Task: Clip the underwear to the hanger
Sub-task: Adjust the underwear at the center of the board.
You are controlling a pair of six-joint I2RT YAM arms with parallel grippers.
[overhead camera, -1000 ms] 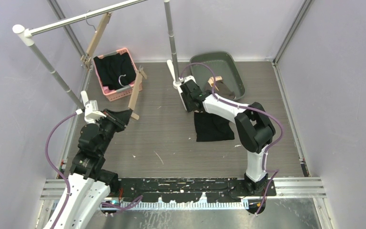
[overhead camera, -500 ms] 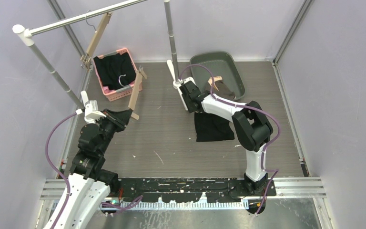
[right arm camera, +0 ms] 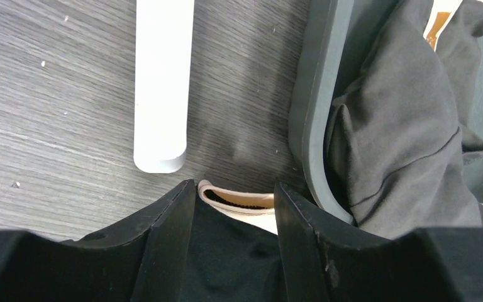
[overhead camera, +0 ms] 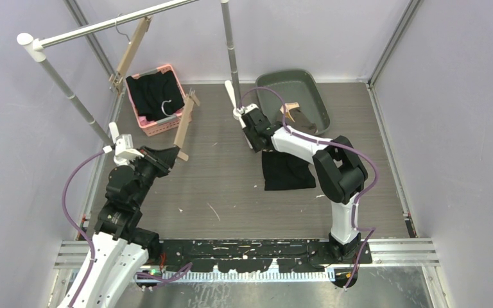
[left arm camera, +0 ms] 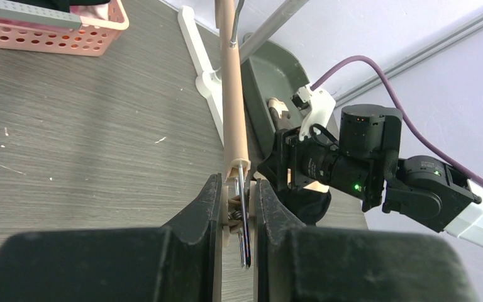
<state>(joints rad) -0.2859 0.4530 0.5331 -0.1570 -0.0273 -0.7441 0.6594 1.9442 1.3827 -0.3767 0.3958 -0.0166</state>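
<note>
While the left gripper (left arm camera: 236, 189) pinches the lower clip end of the light wooden hanger (left arm camera: 234, 94), jaws pressed close on it and the bar tilted up above the grey wood-grain table (overhead camera: 218, 186) near the pink plastic basket (overhead camera: 173, 69), the black underwear (overhead camera: 285, 172) lies flat on the table just in front of the grey plastic tray (overhead camera: 308, 80). The right gripper (right arm camera: 234, 189) is down at the garment's far edge, its jaws spread to either side of the beige waistband (right arm camera: 239, 200); whether they pinch it cannot be told.

No legible text, labels, brands or numbers, neither on the hanger (overhead camera: 183, 125) nor the pink basket (left arm camera: 56, 38)
</note>
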